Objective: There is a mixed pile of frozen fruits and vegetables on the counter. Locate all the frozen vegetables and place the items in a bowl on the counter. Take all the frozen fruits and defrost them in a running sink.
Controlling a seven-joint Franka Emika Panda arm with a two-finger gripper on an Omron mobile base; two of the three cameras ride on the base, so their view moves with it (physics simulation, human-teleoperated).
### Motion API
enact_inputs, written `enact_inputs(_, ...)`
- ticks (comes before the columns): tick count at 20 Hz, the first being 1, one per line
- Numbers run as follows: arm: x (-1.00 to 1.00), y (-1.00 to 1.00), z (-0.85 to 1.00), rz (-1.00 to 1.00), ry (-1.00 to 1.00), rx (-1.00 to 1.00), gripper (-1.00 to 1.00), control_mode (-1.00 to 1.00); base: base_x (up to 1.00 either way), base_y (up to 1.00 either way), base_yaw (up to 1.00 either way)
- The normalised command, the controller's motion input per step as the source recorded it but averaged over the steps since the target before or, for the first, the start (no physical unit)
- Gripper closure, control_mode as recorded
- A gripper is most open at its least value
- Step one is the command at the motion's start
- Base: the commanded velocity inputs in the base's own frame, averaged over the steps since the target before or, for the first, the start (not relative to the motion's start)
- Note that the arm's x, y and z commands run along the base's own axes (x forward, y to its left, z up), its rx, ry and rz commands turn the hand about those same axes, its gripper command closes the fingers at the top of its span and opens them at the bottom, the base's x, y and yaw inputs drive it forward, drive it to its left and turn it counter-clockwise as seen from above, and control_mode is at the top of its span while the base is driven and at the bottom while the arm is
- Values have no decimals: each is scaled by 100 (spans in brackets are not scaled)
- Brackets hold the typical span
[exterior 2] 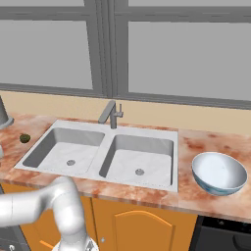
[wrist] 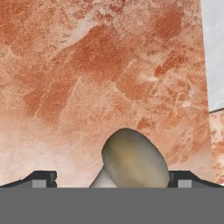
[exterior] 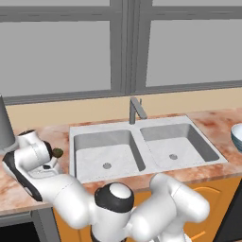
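Gripper point(wrist: 112, 178) spread wide over the counter point(wrist: 87, 78), one mushroom point(wrist: 133, 159) sitting btwn the tips, nothing pinched. No writing or labels readable. The mushroom is on the counter just left of the sink point(exterior 2: 105, 152). One faucet point(exterior 2: 112, 113), two basins. One bowl point(exterior 2: 218, 172) right of sink, well apart from the mushroom.

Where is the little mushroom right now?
In the hand view, the small beige mushroom lies on the reddish-pink marbled counter, low between the open claw's two fingertips.
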Motion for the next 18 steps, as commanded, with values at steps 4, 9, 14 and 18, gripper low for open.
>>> enact_inputs(4,0,-9,-17,0,0,0,-100,-100,0,0,0)
enact_inputs(9,0,-6,-19,0,0,0,100,-100,0,0,0)
enact_inputs(14,0,0,-3,0,0,0,100,-100,0,0,0)
enact_inputs(18,-9,-5,7,-1,1,0,100,-100,0,0,0)
